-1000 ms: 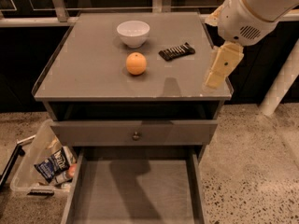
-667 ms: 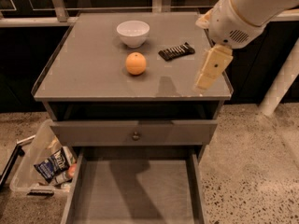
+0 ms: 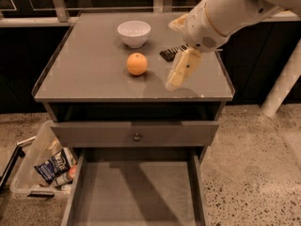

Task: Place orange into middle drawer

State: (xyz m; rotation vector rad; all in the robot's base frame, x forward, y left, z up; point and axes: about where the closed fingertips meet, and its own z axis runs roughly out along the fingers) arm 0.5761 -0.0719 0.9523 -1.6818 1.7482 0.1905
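The orange (image 3: 137, 63) sits on the grey cabinet top (image 3: 89, 74), in front of a white bowl (image 3: 134, 33). My gripper (image 3: 172, 55) hangs over the top just right of the orange, not touching it. Its two yellowish fingers (image 3: 181, 69) stand apart, open and empty. The middle drawer (image 3: 136, 192) is pulled out at the bottom of the view, with a flat grey floor and nothing in it.
Above it, a drawer front with a small round knob (image 3: 137, 137) sticks out slightly. A black ridged object (image 3: 168, 54) lies partly behind the gripper. A clear bin with snack bags (image 3: 47, 166) stands on the floor at left. A white pole (image 3: 282, 84) stands at right.
My gripper has moved left and a little lower over the cabinet top, closer to the orange. The orange, bowl and drawers have not moved.
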